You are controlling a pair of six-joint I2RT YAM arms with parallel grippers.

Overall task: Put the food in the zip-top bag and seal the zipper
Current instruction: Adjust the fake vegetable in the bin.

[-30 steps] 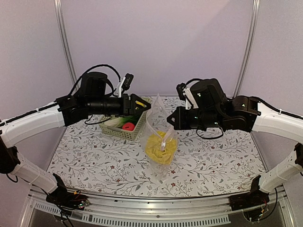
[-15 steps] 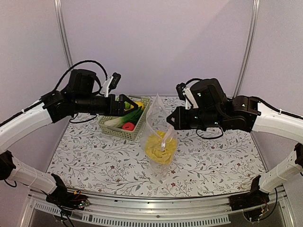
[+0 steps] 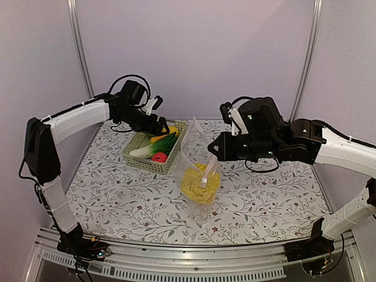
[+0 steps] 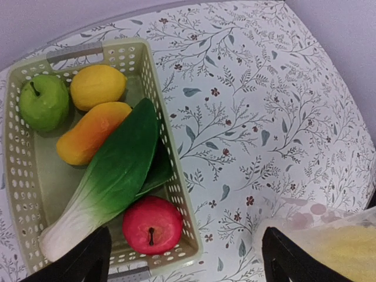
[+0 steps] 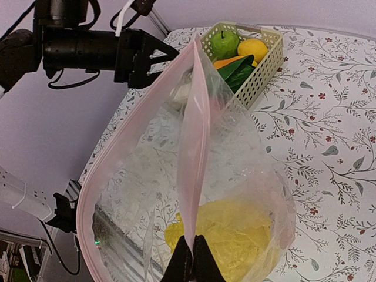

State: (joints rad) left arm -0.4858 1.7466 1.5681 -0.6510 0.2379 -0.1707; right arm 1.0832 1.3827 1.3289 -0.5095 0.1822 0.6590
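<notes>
Zip-top bag (image 3: 192, 150) upright (mouth seemingly upward).

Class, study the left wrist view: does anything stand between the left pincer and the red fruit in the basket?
Nothing visible does. The left pincer hangs open above the red fruit, which lies uncovered in the basket corner, the green leafy vegetable beside it, not over it.

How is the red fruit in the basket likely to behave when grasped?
The red fruit looks round and glossy, so it may slip or roll under a pinch. The basket wall and the leafy vegetable hem it in, probably limiting any roll.
</notes>
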